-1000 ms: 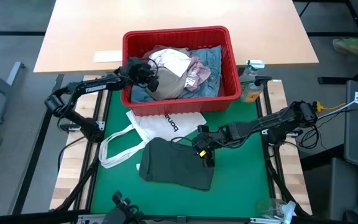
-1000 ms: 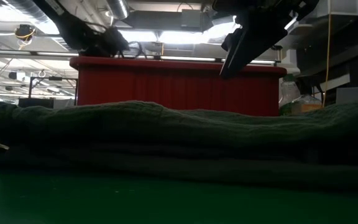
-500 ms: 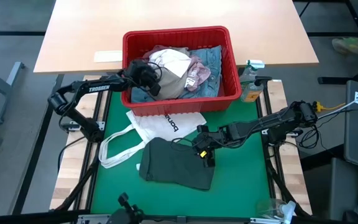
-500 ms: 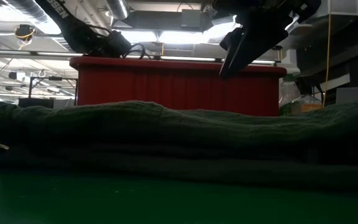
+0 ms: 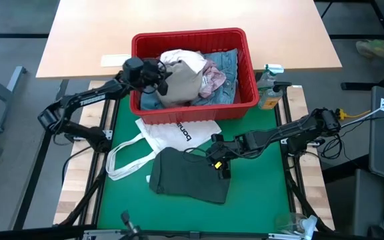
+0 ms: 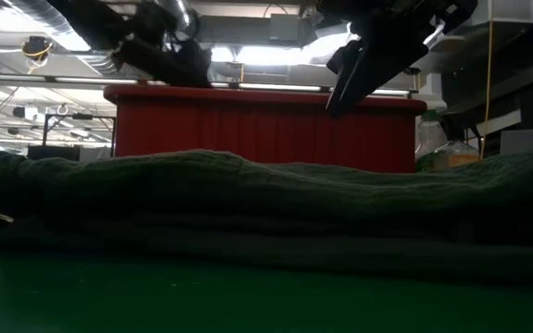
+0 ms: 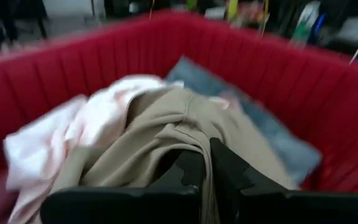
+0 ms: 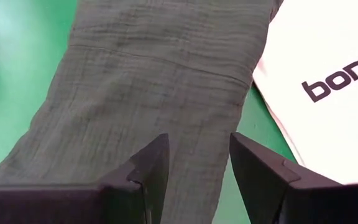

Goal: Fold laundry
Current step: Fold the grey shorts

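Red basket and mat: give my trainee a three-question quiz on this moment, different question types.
1. True or false: the left gripper is shut on the beige trousers inside the red basket.
2. Which garment lies on the green mat under the right gripper? A) light blue jeans B) dark green top C) mottled pink top
3. Fill in: the right gripper's fingers stand ____ above the cloth.

Key: 1 true; 2 B; 3 open.

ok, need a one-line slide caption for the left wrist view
Left gripper shut on the beige trousers, bunched inside the red basket beside the pink top and jeans.
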